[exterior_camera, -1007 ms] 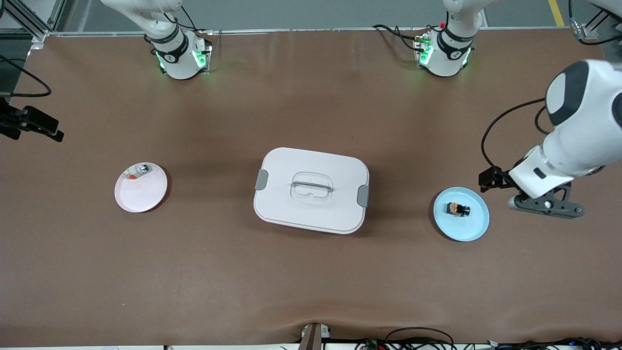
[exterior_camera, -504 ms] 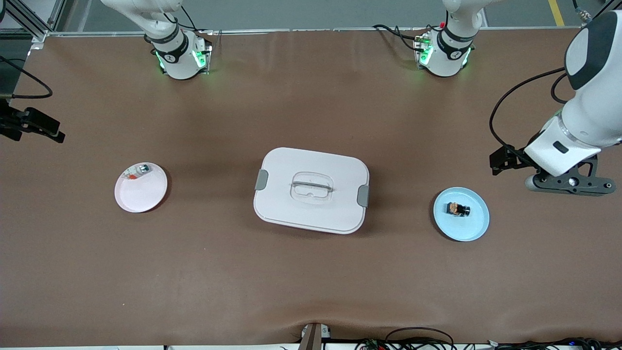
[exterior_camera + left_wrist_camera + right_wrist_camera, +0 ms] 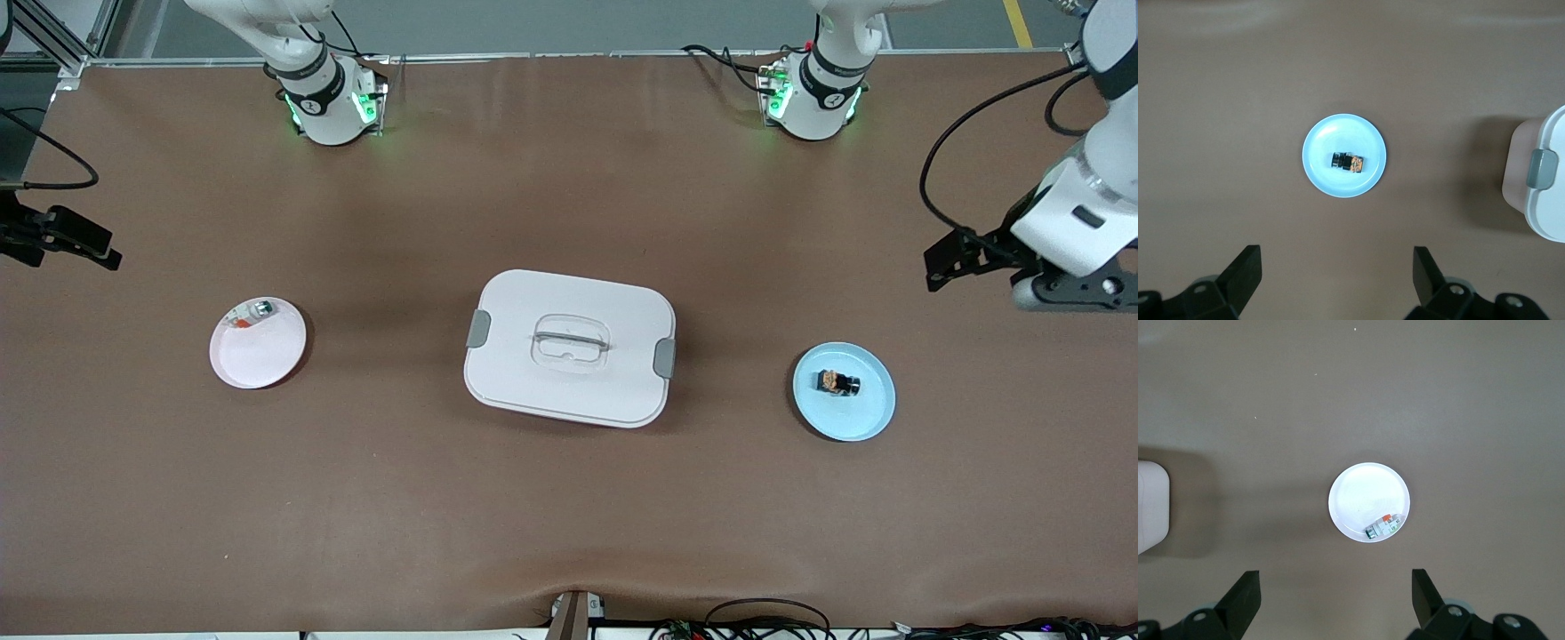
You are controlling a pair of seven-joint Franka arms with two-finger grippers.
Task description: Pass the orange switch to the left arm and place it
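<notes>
Plates are set at either end of the brown table point(image 3: 569, 533), with the box point(image 3: 569, 347) standing between them at the middle. The box is seen closed, its white lid held by a grey clip point(image 3: 478, 328) at one short side and another point(image 3: 664, 358) at the other, and a recessed clear handle point(image 3: 570, 343) is set into the lid's centre; what it contains cannot be told. On the pale blue plate point(image 3: 867, 418), toward the left arm's end of the table, the orange switch point(image 3: 838, 382) is found lying roughly at the plate's middle, its black body and orange centre being shown plainly in the left wrist view point(image 3: 1347, 161). On the white plate point(image 3: 258, 360), toward the right arm's end, a small silver-green item with a red bit point(image 3: 252, 314) is seen resting against the rim, at the edge farther from the front camera. Neither plate is touched by the box, and both lie well apart from it. The left gripper point(image 3: 1337, 270) is held in the air over bare table at the left arm's end, near the blue plate but not above it, with its fingers point(image 3: 1245, 270) spread wide and nothing between them. The right gripper point(image 3: 1335, 593) is held over the table's edge at the right arm's end, its fingers point(image 3: 1245, 593) likewise parted and empty.
</notes>
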